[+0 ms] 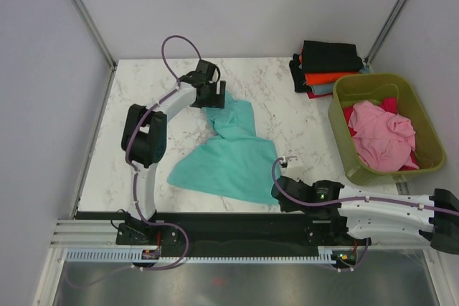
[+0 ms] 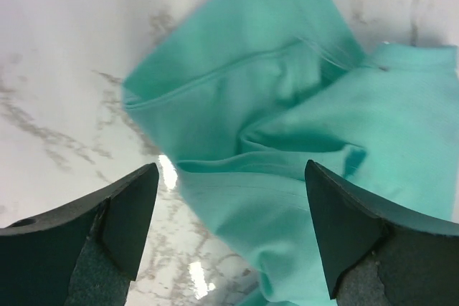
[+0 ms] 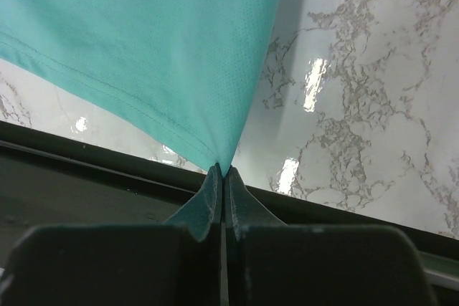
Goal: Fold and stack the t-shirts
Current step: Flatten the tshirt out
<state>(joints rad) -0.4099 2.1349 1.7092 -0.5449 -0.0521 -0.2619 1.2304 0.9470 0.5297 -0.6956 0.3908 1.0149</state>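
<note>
The teal short-sleeved cloth t-shirt (image 1: 229, 155) lies rumpled on the white marble worktop (image 1: 143, 91). Its long axis runs from the far middle toward the near edge, widening as it comes. The right arm (image 1: 380, 209) has its jaws pressed together on the shirt's near right hem corner, at the worktop's near edge. The left arm (image 1: 147, 134) hangs over the opposite, far end, jaws wide apart with bunched cloth directly beneath them. Being nearer that free end, the left arm probably only needs to drop straight down to pinch it.
</note>
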